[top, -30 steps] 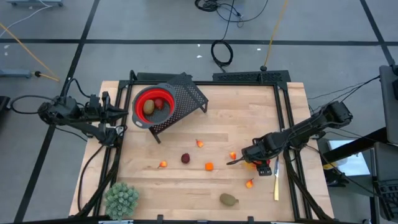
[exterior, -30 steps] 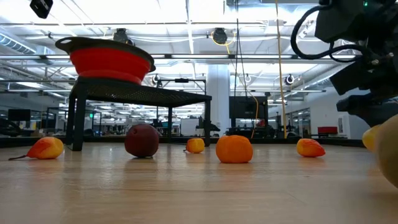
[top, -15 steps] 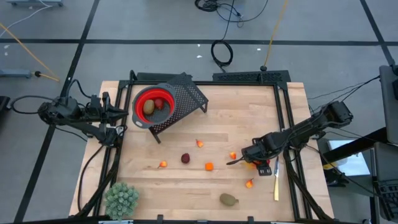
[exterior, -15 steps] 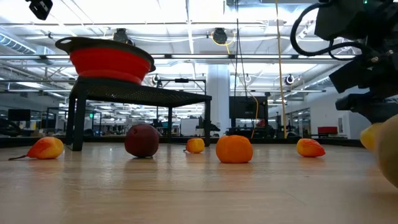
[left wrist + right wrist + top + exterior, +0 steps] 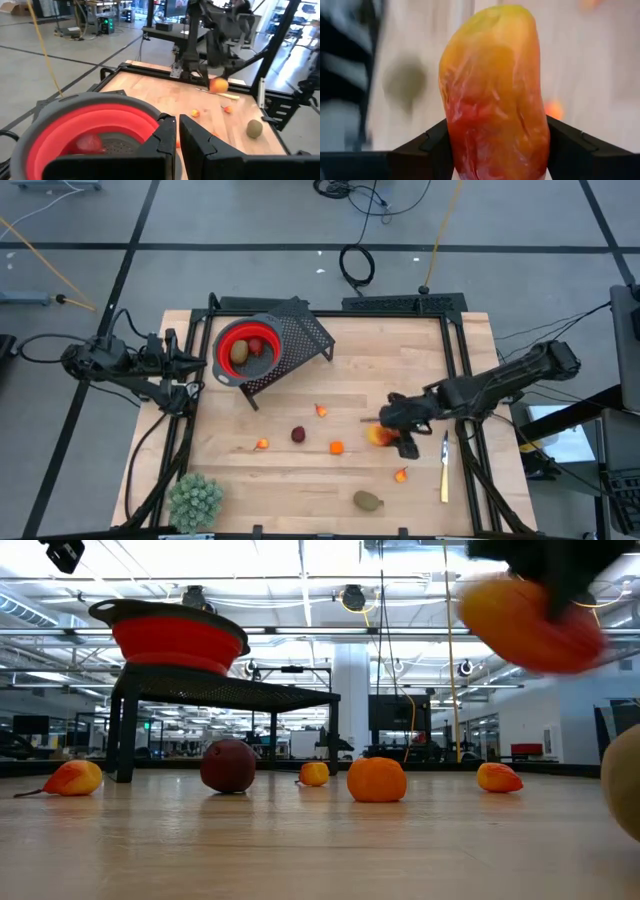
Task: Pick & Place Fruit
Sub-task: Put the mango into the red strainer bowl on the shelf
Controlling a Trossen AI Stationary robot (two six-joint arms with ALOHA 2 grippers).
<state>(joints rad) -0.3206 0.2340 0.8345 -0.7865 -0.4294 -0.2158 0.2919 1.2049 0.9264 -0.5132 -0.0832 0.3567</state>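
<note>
Now the right gripper [image 5: 385, 436] hangs above the right half of the wooden worktop [image 5: 400, 350], its jaws closed on a longer red-orange-yellow fruit [image 5: 492, 95]. The right wrist view shows that piece filling the space between the two dark fingers [image 5: 425, 145], one pressed to each side of it. In the low view the same fruit [image 5: 528, 622] is lifted well clear of the wood.

At the far left corner a red bowl [image 5: 224, 362] sits on a black mesh stand [image 5: 300, 335]; inside it lie a brownish-green oval [image 5: 240, 352] and a red piece [image 5: 257, 347].

Loose on the wood are a dark red ball [image 5: 298, 434], a small orange fruit [image 5: 336, 447], a tiny orange bit [image 5: 262, 444] to the left of the ball, another tiny bit [image 5: 320, 410] nearer the stand, one more [image 5: 402, 474] below the right gripper, and a second brownish-green oval [image 5: 367, 500] near the front edge. A knife [image 5: 444, 470] lies close to the right rail, and a pale green spiky plant [image 5: 195, 500] stands at the front left corner.

The left gripper [image 5: 177, 131] waits above the left edge of the worktop, beside the bowl, with its jaws shut and nothing between them.
</note>
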